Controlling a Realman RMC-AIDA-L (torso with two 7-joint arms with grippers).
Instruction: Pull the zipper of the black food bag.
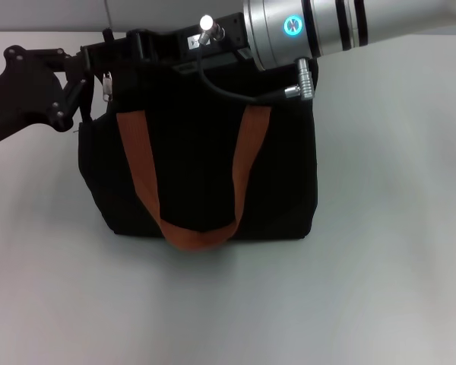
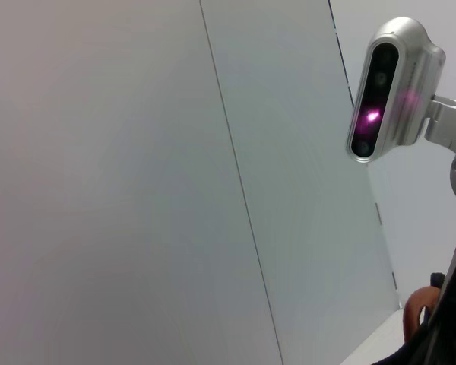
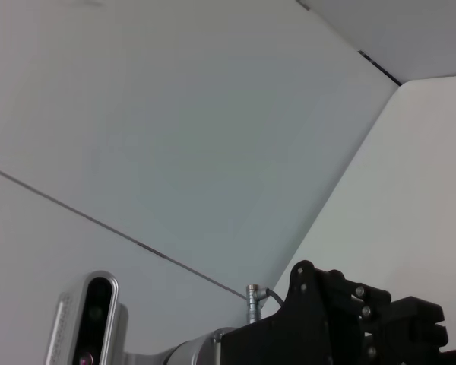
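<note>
Bag first: the black food bag [image 1: 205, 175] stands upright on a pale grey table [image 1: 380, 289] in the middle of the head view, boxy and soft, wider than either gripper. A rust-brown strap handle [image 1: 190, 205] hangs down its near face in a loose U, the bottom of the loop reaching the bag's base.

The zipper [image 1: 106, 85], a small silver pull tab, hangs at the top far-left corner of the bag's rim. The left gripper [image 1: 99, 68] reaches in from the left side on a black arm and sits right at that tab. It seems to be pinching the tab, but dark fingers against dark fabric hide whether they are pressed together or spread, so I cannot tell.

The right gripper [image 1: 148, 42] comes in from the upper right on a silver arm with a glowing teal ring, and lies across the bag's top rim, close beside the left gripper. Its fingers merge with the bag, so their state cannot be told either.

The left wrist view shows mostly wall, a silver camera housing [image 2: 387, 91], and a sliver of brown strap. The right wrist view shows wall and a black gripper body.
</note>
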